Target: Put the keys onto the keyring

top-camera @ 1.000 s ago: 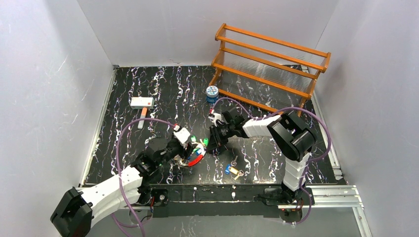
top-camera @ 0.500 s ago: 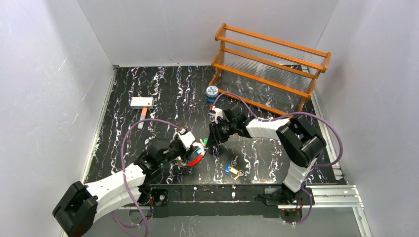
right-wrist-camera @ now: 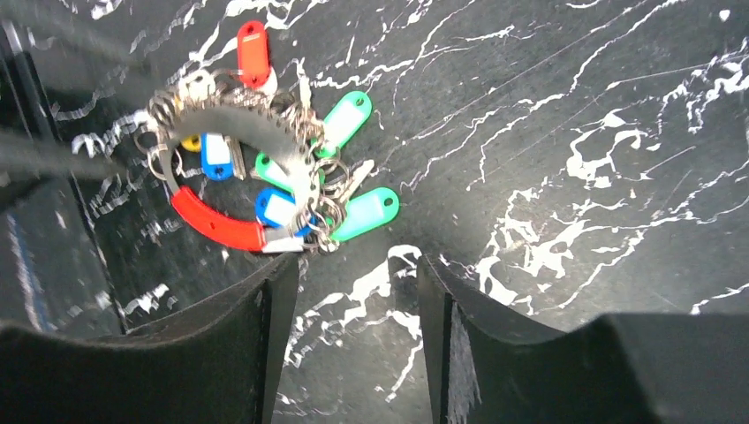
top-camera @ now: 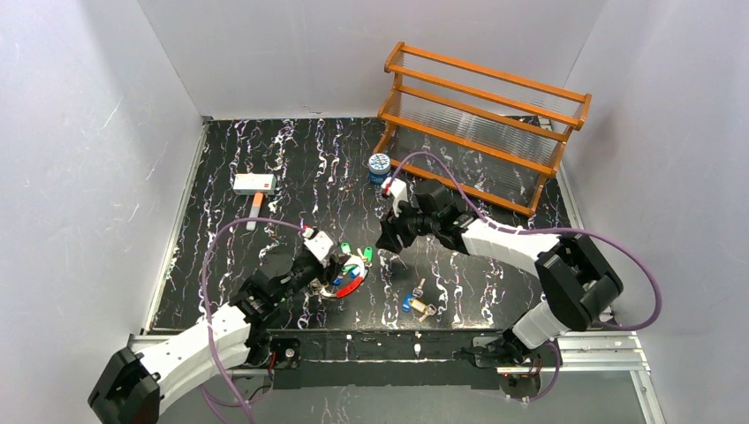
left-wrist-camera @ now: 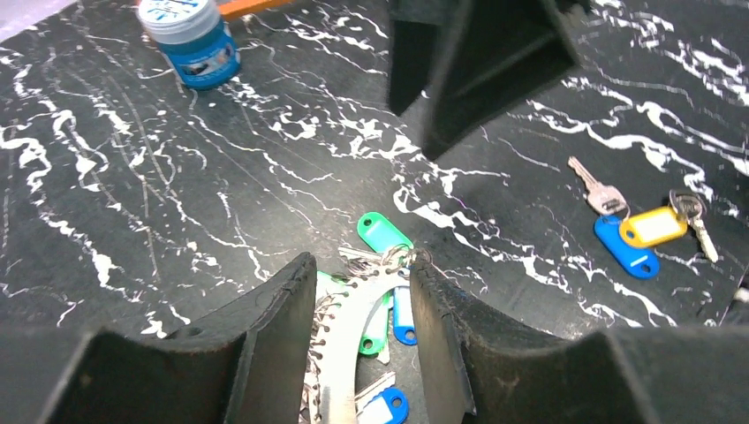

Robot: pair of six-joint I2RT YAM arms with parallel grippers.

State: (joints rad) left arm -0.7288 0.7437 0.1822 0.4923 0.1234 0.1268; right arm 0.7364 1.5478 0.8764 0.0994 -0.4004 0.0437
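Left gripper [left-wrist-camera: 360, 274]: jaws narrow, part-open above the silvery band of the keyring [right-wrist-camera: 256, 124]. The band is below its fingers [left-wrist-camera: 274, 336].

The ring is at the front of the table [top-camera: 265, 150], a bit left of centre. It has a red segment [right-wrist-camera: 216, 225] on one arc. I can't tell how much of the ring rests on the table.

Tagged keys [right-wrist-camera: 344, 119] hang on the ring in a bunch: three green, two blue, one red, plus a bit of yellow by the band. The green tags fan out toward the right arm.

Right gripper [right-wrist-camera: 355, 274]: jaws part-open, only bare table between them. It hovers just beside the ring, opposite the left gripper. The lower green tag [right-wrist-camera: 366, 214] is nearest and not touching it.

Loose keys [left-wrist-camera: 631, 234] lie flat to the right of the ring, nearer the front edge and apart from both grippers. A blue tag and a yellow tag overlap, a plain silver key lies just beside them, and a small key sits by the yellow tag.

Further back, a blue-and-white tin [top-camera: 379, 165] stands upright near the foot of a wooden rack [top-camera: 481, 110] at back right. A white box [top-camera: 253, 183] with a red mark is at back left.
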